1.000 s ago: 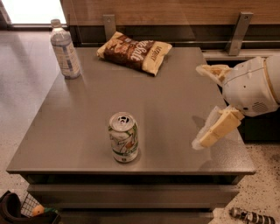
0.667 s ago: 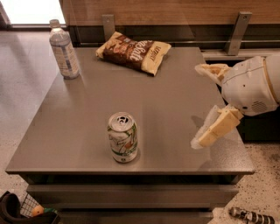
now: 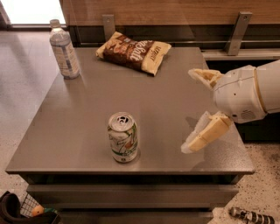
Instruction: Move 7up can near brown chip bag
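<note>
one 7up can stands well apart from the spread gripper at table edge.

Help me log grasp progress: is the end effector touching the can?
Apart. The camera view shows bare table between the can and the open end effector, which hangs over the table's right side.

- Setting: an office-style common or break area that also serves as a robot test site.
- Grey table: plain, square-edged, institutional furniture.
- Behind the table's far edge: a wood-panelled wall fitted with metal brackets.
- Left of the table: a polished, speckled hard floor, lit by daylight at the far corner.
- On the table: 7up can, brown chip bag and water bottle, typical snack-room fare.
- Over the table's right edge: the gripper, fingers spread apart.
</note>
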Controlling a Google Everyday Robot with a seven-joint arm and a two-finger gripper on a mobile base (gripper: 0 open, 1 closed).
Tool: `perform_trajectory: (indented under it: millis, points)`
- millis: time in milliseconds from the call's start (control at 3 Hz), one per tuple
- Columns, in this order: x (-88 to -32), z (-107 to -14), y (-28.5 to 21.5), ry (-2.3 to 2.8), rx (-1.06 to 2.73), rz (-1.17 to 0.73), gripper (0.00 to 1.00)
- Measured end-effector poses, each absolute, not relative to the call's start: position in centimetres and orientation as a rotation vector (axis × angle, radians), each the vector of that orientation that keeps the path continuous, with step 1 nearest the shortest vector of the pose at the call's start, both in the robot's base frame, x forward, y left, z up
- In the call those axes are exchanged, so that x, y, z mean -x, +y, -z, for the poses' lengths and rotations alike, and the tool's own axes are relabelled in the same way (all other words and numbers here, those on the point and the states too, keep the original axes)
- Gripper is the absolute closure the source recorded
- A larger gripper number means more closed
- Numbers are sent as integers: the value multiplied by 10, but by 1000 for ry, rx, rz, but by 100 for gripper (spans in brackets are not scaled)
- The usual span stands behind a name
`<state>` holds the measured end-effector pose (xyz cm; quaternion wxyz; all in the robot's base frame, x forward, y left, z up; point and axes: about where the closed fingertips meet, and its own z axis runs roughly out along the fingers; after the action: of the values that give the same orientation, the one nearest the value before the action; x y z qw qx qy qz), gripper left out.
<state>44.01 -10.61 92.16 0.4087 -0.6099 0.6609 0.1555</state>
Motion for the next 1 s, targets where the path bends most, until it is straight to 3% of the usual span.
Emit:
perform_trajectory:
  millis: [1000]
  points:
    - [-432,-883,-11,1456,1447,-701,0]
